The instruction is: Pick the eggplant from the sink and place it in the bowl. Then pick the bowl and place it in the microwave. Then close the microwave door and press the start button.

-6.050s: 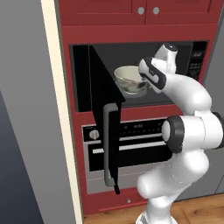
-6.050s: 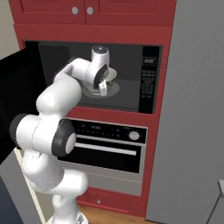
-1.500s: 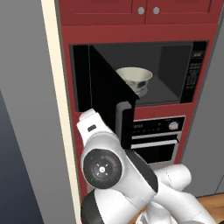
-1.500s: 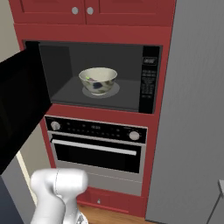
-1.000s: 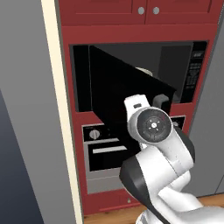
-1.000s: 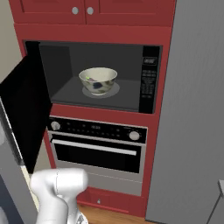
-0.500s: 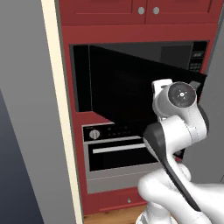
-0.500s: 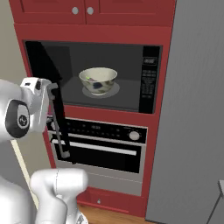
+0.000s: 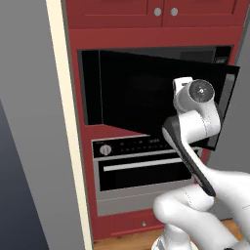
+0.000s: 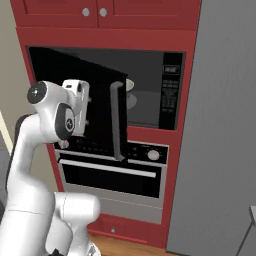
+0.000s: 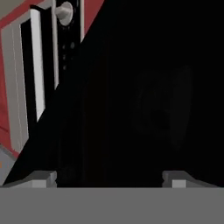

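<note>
support: microwave (image 10: 150, 90) floor | on it: bowl (image 10: 129, 86) (mostly hidden by door)

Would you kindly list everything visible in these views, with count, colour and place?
Wide black microwave: one, black, in the red surround.
Black glass microwave door: one, black, partly swung shut, grey bar handle on its free edge.
Cream-white bowl: one, inside the microwave, mostly hidden by the door.
Button strip: one, black, right of the cavity.
Silver-fronted oven: one, below the microwave.
Red cabinet doors: two, above, silver knobs.
Grey wall panel: one, right side.
Gripper: one, open, facing the door's outer face.
</note>
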Available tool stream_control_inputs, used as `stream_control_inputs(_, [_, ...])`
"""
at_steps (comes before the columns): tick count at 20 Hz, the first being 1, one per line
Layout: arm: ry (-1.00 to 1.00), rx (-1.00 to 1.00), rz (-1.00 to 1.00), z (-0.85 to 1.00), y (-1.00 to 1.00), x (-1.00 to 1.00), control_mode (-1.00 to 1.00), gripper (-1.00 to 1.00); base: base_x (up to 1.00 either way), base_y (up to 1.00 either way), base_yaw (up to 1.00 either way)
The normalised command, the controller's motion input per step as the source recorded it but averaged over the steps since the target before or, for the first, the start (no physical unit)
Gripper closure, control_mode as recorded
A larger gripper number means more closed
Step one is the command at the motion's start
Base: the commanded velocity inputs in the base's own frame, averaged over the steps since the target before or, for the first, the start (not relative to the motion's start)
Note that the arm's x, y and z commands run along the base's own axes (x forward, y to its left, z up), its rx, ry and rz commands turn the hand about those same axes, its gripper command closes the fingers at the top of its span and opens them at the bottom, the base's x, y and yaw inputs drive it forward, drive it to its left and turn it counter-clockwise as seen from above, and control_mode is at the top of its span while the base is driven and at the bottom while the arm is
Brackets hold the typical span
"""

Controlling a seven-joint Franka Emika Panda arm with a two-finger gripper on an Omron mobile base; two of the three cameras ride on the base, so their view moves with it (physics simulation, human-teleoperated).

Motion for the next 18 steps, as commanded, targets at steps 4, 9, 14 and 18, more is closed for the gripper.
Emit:
stream_control_inputs(4, [0.00,0.00,0.00,0.00,-0.25,1.00,-1.00,-1.00,0.00,0.00,0.00])
stream_control_inputs(9, [0.00,0.00,0.00,0.00,-0.28,1.00,-1.00,-1.00,0.00,0.00,0.00])
stream_control_inputs(14, [0.01,0.00,0.00,-0.02,-0.25,1.00,-1.00,-1.00,0.00,0.00,0.00])
stream_control_inputs(18, [0.06,0.00,0.00,-0.21,-0.19,0.98,-1.00,-1.00,0.00,0.00,0.00])
